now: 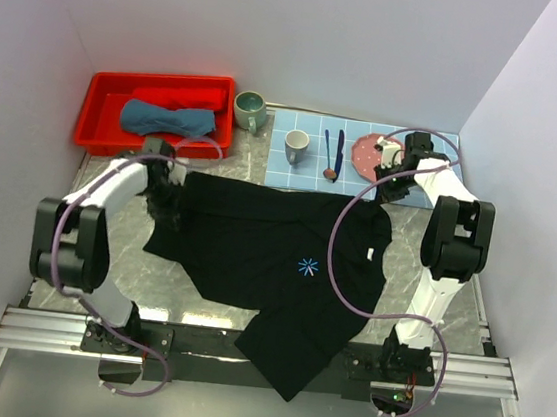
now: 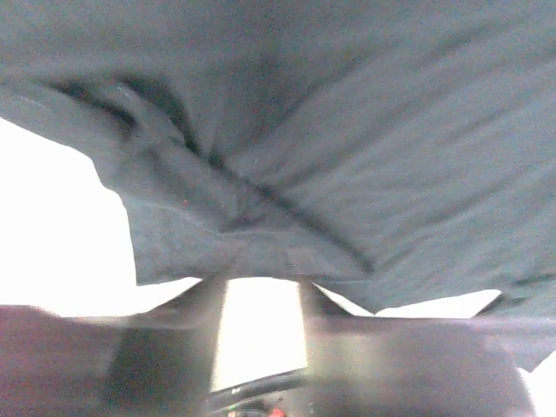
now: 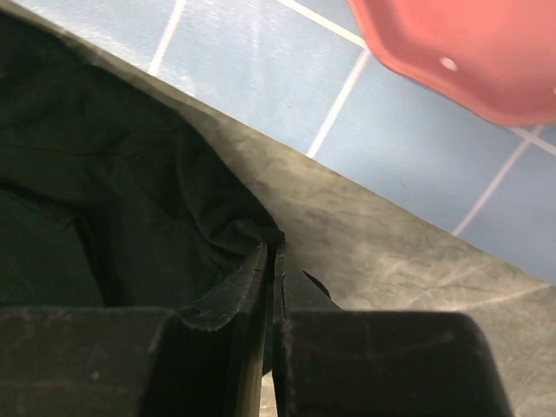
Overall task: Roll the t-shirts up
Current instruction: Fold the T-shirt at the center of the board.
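Observation:
A large black t-shirt (image 1: pixel 273 258) with a light-blue starburst logo (image 1: pixel 307 266) lies spread across the table, its lower part hanging over the near edge. My left gripper (image 1: pixel 165 204) sits at its left edge. In the left wrist view, the left gripper (image 2: pixel 263 282) has its fingers parted, with a bright gap between them and the cloth edge (image 2: pixel 261 174) lying at their tips. My right gripper (image 1: pixel 390 186) is at the shirt's far right corner. The right wrist view shows the right gripper (image 3: pixel 274 248) shut on a pinch of black cloth (image 3: pixel 130 200). A slate-blue rolled t-shirt (image 1: pixel 168 118) lies in the red bin.
The red bin (image 1: pixel 105 98) stands at the back left with a green mug (image 1: pixel 249 110) beside it. A blue-checked placemat (image 1: pixel 307 177) at the back holds a grey mug (image 1: pixel 296 147), cutlery (image 1: pixel 333 154) and a pink plate (image 1: pixel 368 153), close to my right gripper.

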### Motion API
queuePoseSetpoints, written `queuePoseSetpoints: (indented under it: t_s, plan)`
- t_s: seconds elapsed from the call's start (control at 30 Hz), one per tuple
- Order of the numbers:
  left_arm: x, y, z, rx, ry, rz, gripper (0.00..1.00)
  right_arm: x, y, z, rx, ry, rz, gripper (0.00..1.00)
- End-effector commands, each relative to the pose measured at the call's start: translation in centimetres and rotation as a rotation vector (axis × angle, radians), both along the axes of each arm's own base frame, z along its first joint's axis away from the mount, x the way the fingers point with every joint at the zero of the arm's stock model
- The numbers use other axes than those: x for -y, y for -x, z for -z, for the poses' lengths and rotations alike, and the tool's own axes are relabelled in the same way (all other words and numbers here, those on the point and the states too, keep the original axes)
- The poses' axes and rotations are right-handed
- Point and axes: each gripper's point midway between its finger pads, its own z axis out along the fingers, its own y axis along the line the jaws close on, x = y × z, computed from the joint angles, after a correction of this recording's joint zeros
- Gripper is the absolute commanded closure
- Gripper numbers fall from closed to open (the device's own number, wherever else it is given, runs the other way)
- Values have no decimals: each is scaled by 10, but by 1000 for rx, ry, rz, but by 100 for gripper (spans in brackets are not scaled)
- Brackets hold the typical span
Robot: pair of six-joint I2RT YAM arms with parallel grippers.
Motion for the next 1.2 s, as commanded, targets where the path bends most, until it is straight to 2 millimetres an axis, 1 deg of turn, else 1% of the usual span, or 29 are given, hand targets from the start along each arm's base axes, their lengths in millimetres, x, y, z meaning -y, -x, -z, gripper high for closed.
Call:
queuePoseSetpoints:
  t_s: [0.0, 0.03, 0.07, 0.1, 0.17, 0.2, 0.23, 0.33, 0.37, 0.4, 0.53, 0.57, 0.67, 0.7, 0.77, 0.87, 0.97, 1.0, 1.17]
  plan:
    - [-3, -66, -108, 412, 76, -14, 43, -5, -18, -24, 76, -10, -22, 100]
    - [-17, -83, -115, 477, 27, -64, 37, -5, -21, -23, 75, -19, -4, 100]
    - [-36, -100, -122, 530, 3, -130, 31, -6, -24, -25, 82, -24, 3, 100]
    - [-47, -123, -119, 560, -15, -166, 31, -6, -25, -26, 86, -30, 10, 100]
    - [-69, -145, -108, 540, -26, -253, 34, -9, -28, -27, 88, -50, 20, 100]
    - [-73, -159, -94, 517, -17, -273, 35, -10, -28, -26, 82, -54, 21, 100]
    - [-76, -175, -96, 566, -15, -281, 35, -10, -28, -24, 78, -54, 21, 100]
    - [-79, -195, -82, 587, -22, -235, 41, -8, -29, -22, 76, -44, 17, 100]
    - [-79, -198, -77, 586, -25, -212, 44, -6, -29, -23, 77, -40, 18, 100]
    - [-80, -202, -68, 574, -22, -203, 45, -7, -29, -22, 76, -36, 17, 100]
    - [-83, -215, -52, 591, -26, -172, 45, -5, -28, -21, 73, -32, 23, 100]
    - [-83, -219, -46, 587, -28, -171, 45, -4, -27, -20, 71, -30, 26, 100]
    - [-82, -223, -34, 574, -20, -160, 45, -4, -25, -17, 62, -29, 33, 100]
    - [-81, -223, -24, 557, -17, -155, 45, -3, -25, -17, 63, -25, 35, 100]
    - [-80, -223, -16, 543, -10, -147, 46, -3, -24, -14, 57, -22, 33, 100]
    - [-80, -222, 2, 507, -9, -148, 48, -2, -24, -13, 55, -15, 37, 100]
    - [-81, -221, 13, 489, -11, -151, 50, -1, -26, -11, 54, -14, 40, 100]
    - [-82, -222, 14, 498, -25, -122, 50, -1, -28, -12, 57, -14, 40, 100]
    - [-82, -227, 21, 490, -21, -114, 53, 0, -29, -10, 54, -8, 41, 100]
